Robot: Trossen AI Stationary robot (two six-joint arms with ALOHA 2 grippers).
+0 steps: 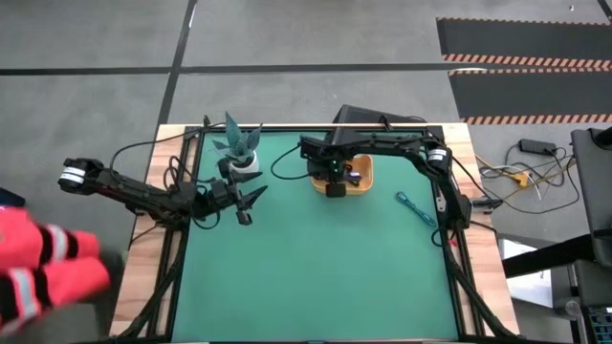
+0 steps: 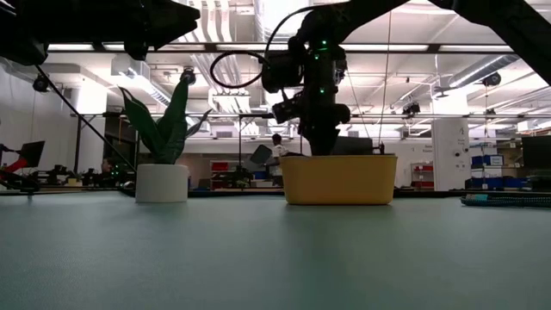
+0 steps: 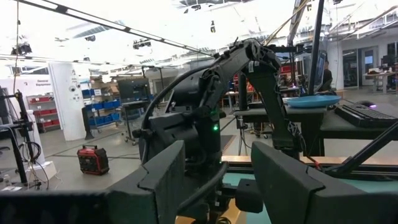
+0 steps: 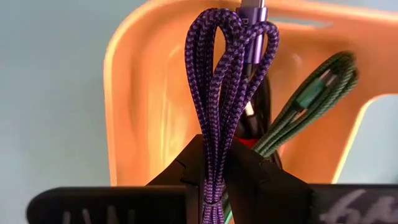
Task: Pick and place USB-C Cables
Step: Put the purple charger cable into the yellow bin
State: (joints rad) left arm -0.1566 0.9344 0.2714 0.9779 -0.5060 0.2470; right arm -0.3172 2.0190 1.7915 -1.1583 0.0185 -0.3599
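Partly hidden: black cable (image 4: pixel 252 118) behind purple cable (image 4: pixel 217 106)

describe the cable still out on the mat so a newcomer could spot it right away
Start at the orange tray near the far middle of the green mat. Toward the right arm's side, a thin teal cable lies alone on the mat. The other cables are at the tray; this one is outside it, untouched.
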